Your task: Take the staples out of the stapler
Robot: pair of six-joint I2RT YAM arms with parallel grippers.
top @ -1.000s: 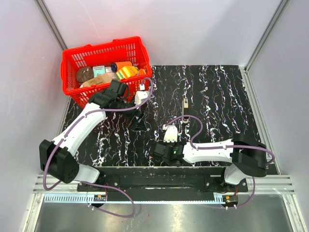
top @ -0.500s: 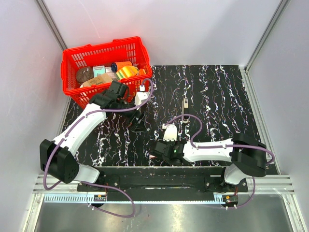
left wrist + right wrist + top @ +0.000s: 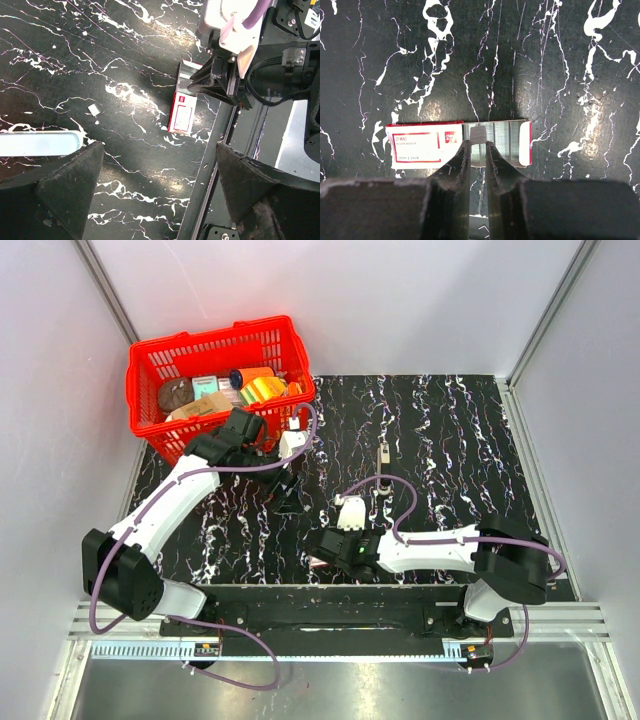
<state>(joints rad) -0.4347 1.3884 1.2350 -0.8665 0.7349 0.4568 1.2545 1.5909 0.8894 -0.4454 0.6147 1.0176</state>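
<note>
right gripper: clenched to a narrow slit, and between the tips sits what looks like a short silvery strip, the staples. the strip is small, so calling it a firm pinch is a judgement. directly under the tips lies the staple box. its red-and-white sleeve is slid toward 9 o'clock and the bare tray shows toward 3 o'clock, flat on the marbled table.

over the last second the right arm has crept a little toward 9 o'clock in the top view with its grip unchanged. the left arm has hardly stirred.

left gripper: released, spread wide, holding nothing, hanging above the table. the pale blue stapler lies flat at 9 o'clock of it, untouched and well apart from the box at 1 o'clock. the red basket stands at 11 o'clock of the table.

meaning for the task: the strip seems already out of the stapler, and the small shift lines it up over the tray. what likely remains is lowering and letting go. a skewed drop could leave the strip on the sleeve edge.
</note>
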